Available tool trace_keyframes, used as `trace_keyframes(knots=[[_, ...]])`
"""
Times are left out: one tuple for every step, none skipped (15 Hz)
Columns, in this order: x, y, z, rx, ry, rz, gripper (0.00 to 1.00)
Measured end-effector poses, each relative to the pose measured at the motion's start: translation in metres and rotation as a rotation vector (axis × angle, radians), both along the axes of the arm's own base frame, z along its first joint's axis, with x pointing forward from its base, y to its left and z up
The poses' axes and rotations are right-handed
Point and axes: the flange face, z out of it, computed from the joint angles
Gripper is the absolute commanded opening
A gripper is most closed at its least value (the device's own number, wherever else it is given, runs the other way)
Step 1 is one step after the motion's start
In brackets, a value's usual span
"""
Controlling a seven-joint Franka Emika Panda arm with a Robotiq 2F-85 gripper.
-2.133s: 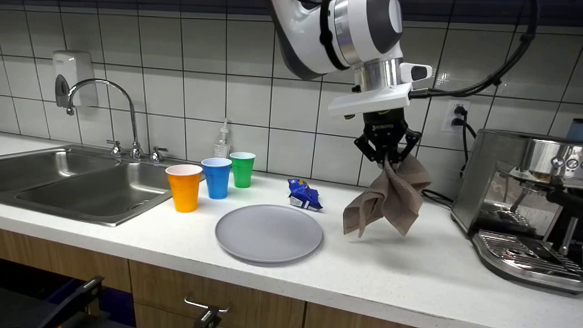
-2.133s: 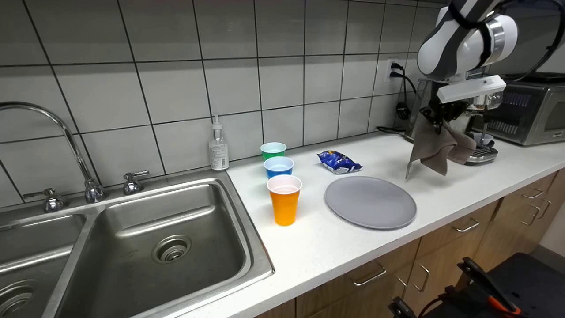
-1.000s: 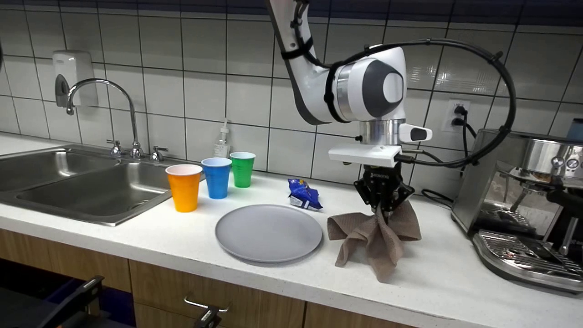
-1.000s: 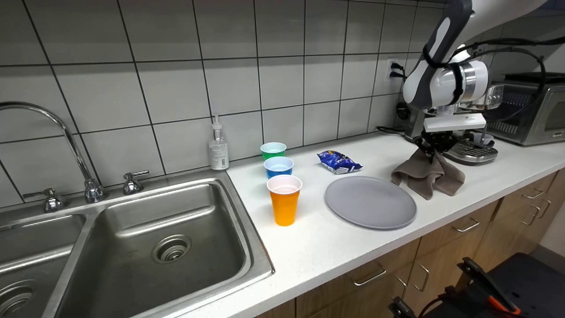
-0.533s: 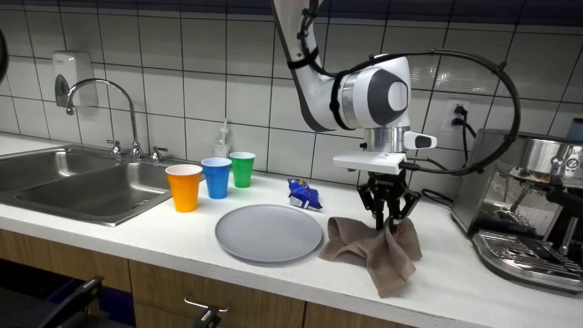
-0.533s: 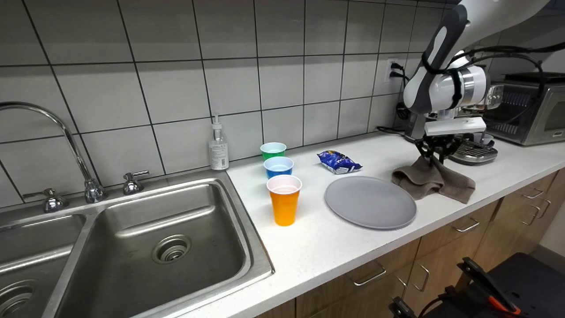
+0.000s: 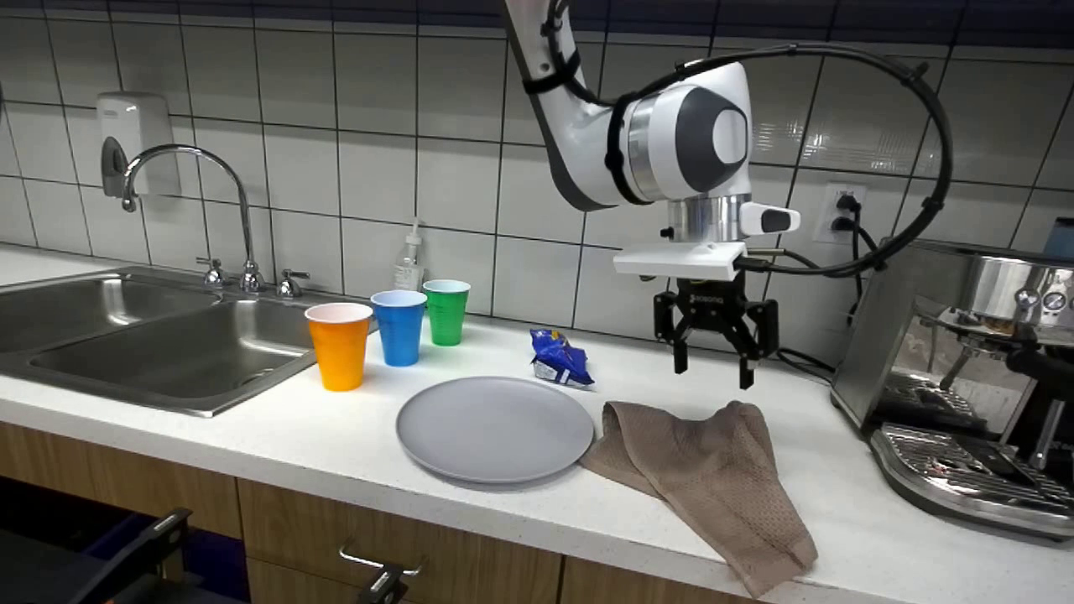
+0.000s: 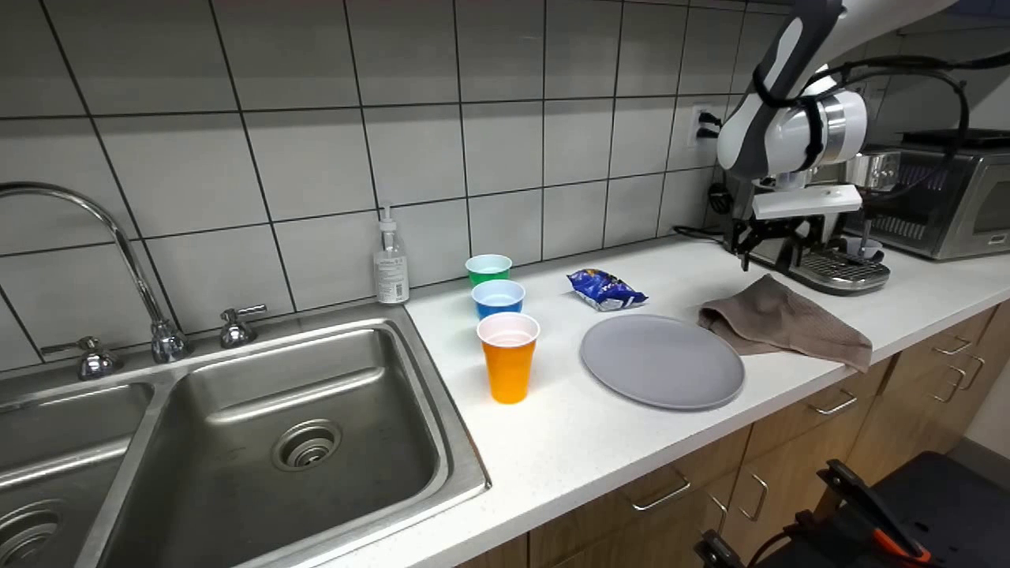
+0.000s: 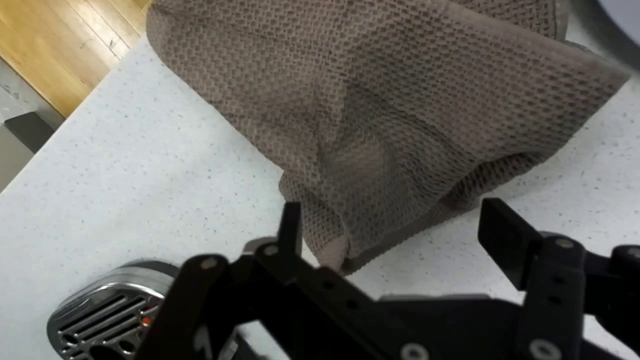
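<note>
My gripper (image 7: pixel 713 376) hangs above the counter with its fingers spread wide and nothing between them. Just below lies a brown waffle-weave cloth (image 7: pixel 713 478), loosely folded and rumpled, apart from the fingertips. In the wrist view the cloth (image 9: pixel 375 125) fills the upper middle, beyond the gap of the jaws. One corner of it reaches the counter's front edge. A grey round plate (image 8: pixel 663 361) sits beside the cloth; whether their edges touch I cannot tell.
A blue snack packet (image 7: pixel 560 359) lies behind the plate. Orange (image 7: pixel 339 348), blue (image 7: pixel 400 329) and green (image 7: pixel 446 314) cups stand near the sink (image 8: pixel 308 426). The coffee machine (image 7: pixel 973 377) stands right of the gripper, and a black cable (image 7: pixel 931 201) loops out from the wrist.
The cloth hung gripped in the air, then was lowered onto the counter. My fingers have since parted and let it go, the gripper has risen, and the cloth has spread toward the front edge.
</note>
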Motion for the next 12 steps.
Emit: trace_keyframes(knots=[[0.003, 0.004, 0.006, -0.002, -0.007, 0.009, 1.0], [0.005, 0.01, 0.012, -0.004, -0.012, 0.023, 1.0], [0.008, 0.016, 0.018, -0.007, -0.015, 0.039, 1.0], [0.01, 0.023, 0.023, -0.012, -0.016, 0.059, 1.0], [0.013, 0.031, 0.027, -0.018, -0.015, 0.082, 1.0], [0.015, 0.04, 0.031, -0.021, -0.015, 0.104, 1.0], [0.016, 0.048, 0.033, -0.02, -0.015, 0.122, 1.0], [0.018, 0.059, 0.036, -0.019, -0.015, 0.142, 1.0], [0.02, 0.069, 0.039, -0.015, -0.018, 0.162, 1.0], [0.022, 0.08, 0.042, -0.009, -0.022, 0.179, 1.0], [0.023, 0.092, 0.045, -0.002, -0.026, 0.196, 1.0], [0.025, 0.103, 0.048, 0.005, -0.031, 0.214, 1.0]])
